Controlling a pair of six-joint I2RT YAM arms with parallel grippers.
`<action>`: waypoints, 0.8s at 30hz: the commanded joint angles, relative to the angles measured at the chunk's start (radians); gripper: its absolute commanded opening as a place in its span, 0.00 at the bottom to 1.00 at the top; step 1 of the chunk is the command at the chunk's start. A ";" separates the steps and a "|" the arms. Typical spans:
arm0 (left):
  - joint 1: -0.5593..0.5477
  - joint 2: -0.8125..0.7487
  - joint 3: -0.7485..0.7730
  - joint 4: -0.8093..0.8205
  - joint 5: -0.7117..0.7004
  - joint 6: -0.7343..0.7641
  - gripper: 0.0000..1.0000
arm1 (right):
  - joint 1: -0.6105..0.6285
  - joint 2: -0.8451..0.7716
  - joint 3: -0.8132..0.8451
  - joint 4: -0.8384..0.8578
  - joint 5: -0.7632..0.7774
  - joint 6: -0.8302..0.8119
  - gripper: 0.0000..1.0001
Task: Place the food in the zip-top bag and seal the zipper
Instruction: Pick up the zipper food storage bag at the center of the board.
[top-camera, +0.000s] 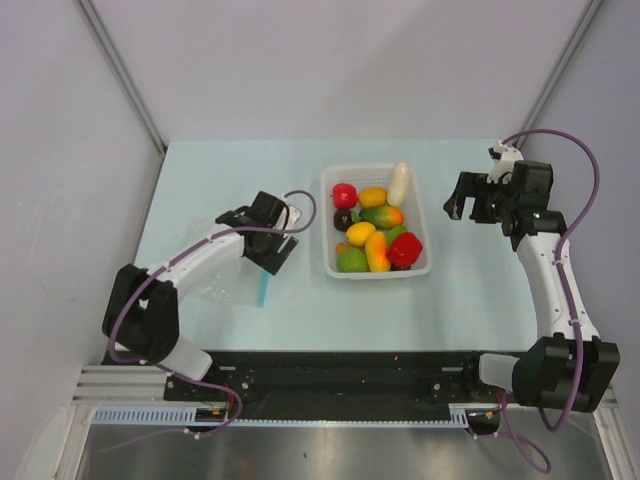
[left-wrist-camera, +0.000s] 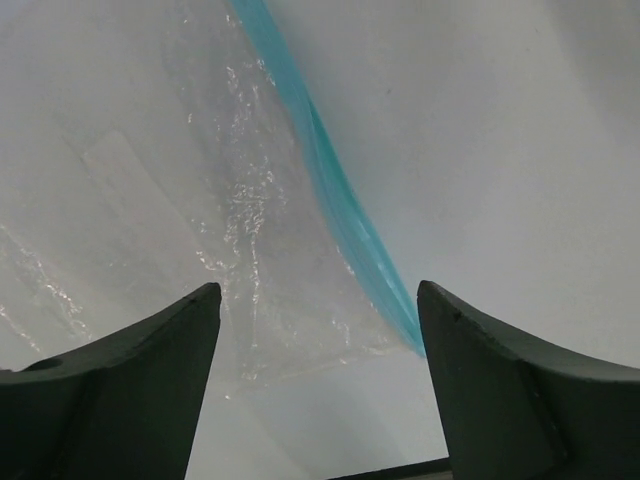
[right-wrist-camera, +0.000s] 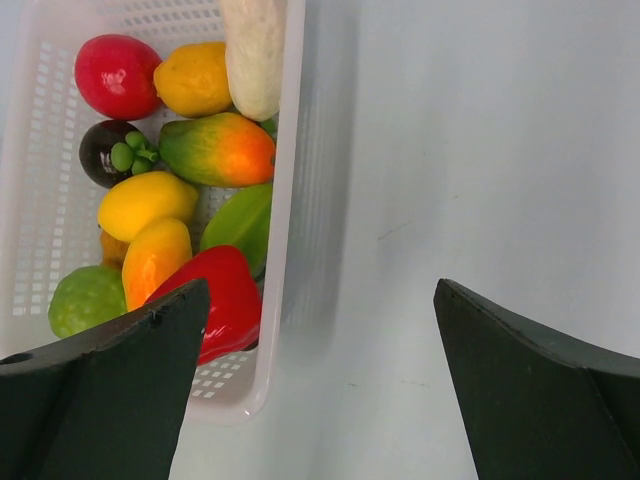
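The food (top-camera: 375, 235) is a pile of glossy toy fruits and vegetables lying in a white basket (top-camera: 326, 222); it also shows in the right wrist view (right-wrist-camera: 215, 150). The zip-top bag (top-camera: 228, 285) lies flat and empty on the table at the left, and in the left wrist view (left-wrist-camera: 240, 200). Its teal zipper (top-camera: 262, 292) runs along its right edge, also seen in the left wrist view (left-wrist-camera: 335, 195). My left gripper (top-camera: 279, 254) is open just above the bag's zipper edge, holding nothing (left-wrist-camera: 318, 290). My right gripper (top-camera: 456, 204) is open and empty, right of the basket (right-wrist-camera: 322, 285).
The white basket (right-wrist-camera: 290, 190) stands mid-table between the two arms. A red pepper (right-wrist-camera: 228, 300) lies at its near right corner, and a white vegetable (right-wrist-camera: 255, 50) leans on its far rim. Grey walls close in the table on three sides.
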 joint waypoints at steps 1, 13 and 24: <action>-0.023 0.058 -0.006 0.087 -0.042 -0.059 0.77 | -0.002 0.018 0.046 0.010 0.003 0.002 1.00; -0.021 0.224 0.033 0.150 -0.139 -0.060 0.43 | -0.004 0.049 0.069 -0.013 -0.005 -0.006 1.00; 0.011 0.297 0.054 0.132 -0.150 -0.056 0.14 | 0.004 0.098 0.158 -0.039 -0.057 -0.006 1.00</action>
